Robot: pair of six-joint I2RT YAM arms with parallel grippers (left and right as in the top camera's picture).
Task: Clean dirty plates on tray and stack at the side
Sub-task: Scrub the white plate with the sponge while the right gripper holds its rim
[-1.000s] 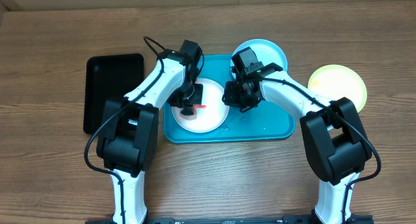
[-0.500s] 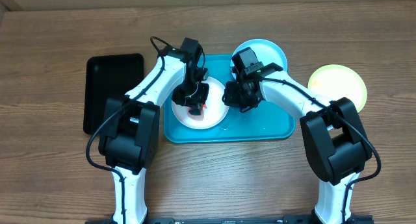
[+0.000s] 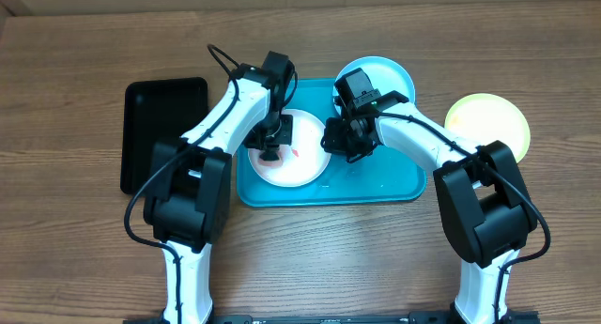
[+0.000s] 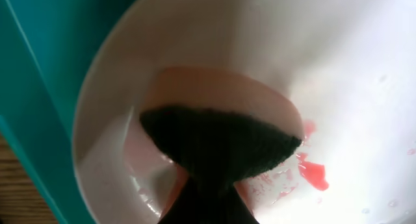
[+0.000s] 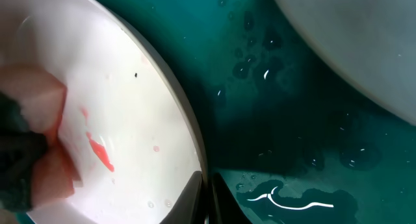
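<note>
- Your left gripper [image 3: 269, 152] is clamped on the sponge [image 4: 221, 130], pressed onto the white plate [image 3: 305, 166] inside the tray [image 3: 376, 185].
- Your right gripper [image 5: 205, 197] seems pinched on that plate's right rim, though the view is tight.

1. No text, label, brand, number or sign can be read in any view.
2. Overhead view: the white plate [image 3: 308, 164], light blue plate [image 3: 392, 77], yellow-green plate [image 3: 488, 120], turquoise tray [image 3: 380, 185], black tray [image 3: 164, 127] and wooden table [image 3: 75, 258] show plain, unmarked surfaces.
3. Both wrist views are close-ups showing no lettering.
</note>
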